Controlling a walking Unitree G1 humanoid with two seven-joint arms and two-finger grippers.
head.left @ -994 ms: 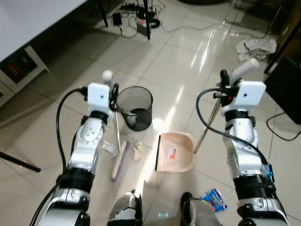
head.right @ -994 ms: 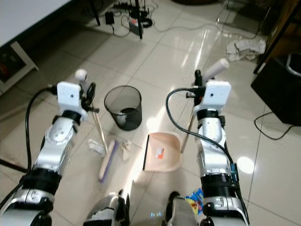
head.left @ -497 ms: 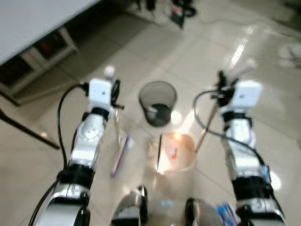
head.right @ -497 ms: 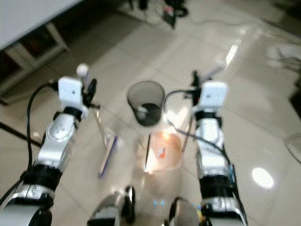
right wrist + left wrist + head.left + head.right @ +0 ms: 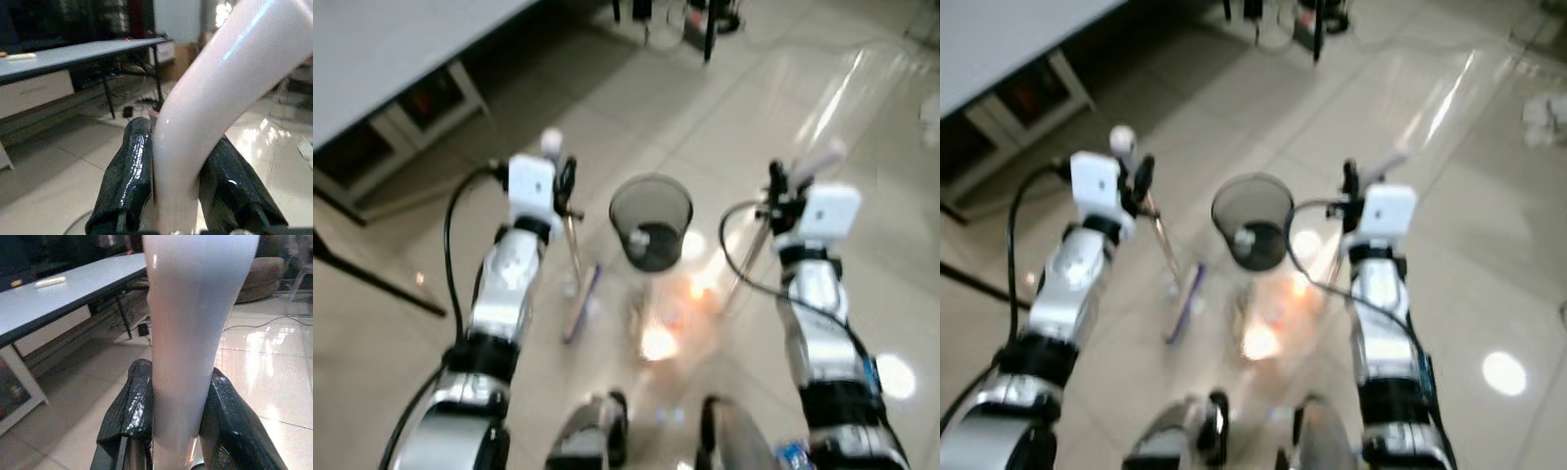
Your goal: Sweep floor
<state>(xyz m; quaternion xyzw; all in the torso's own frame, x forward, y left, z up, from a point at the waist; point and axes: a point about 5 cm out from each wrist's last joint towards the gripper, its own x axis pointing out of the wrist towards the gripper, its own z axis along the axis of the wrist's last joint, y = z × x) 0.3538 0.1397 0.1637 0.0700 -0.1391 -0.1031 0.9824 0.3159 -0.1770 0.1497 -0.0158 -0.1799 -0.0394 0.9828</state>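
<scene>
My left gripper point(image 5: 564, 188) is shut on the white broom handle point(image 5: 188, 328), which its black fingers point(image 5: 128, 411) clamp in the left wrist view. The broom's purple head point(image 5: 580, 302) rests on the tiles, left of a black mesh bin point(image 5: 651, 219). My right gripper point(image 5: 777, 192) is shut on the pale pink dustpan handle point(image 5: 215, 93), whose thin rod point(image 5: 744, 262) slants down to the floor. The dustpan itself point(image 5: 668, 315) is blurred and washed out by glare in front of the bin.
A white table point(image 5: 382, 54) stands at the back left with a low cabinet point(image 5: 406, 113) under it. Cables and a plug block point(image 5: 705, 18) lie at the back. A dark pole point(image 5: 382, 284) crosses the floor at the left. My feet point(image 5: 597, 441) show below.
The whole picture has shifted and blurred, so the camera has moved. Both grippers keep their hold on the handles, and the bin now sits nearer the middle.
</scene>
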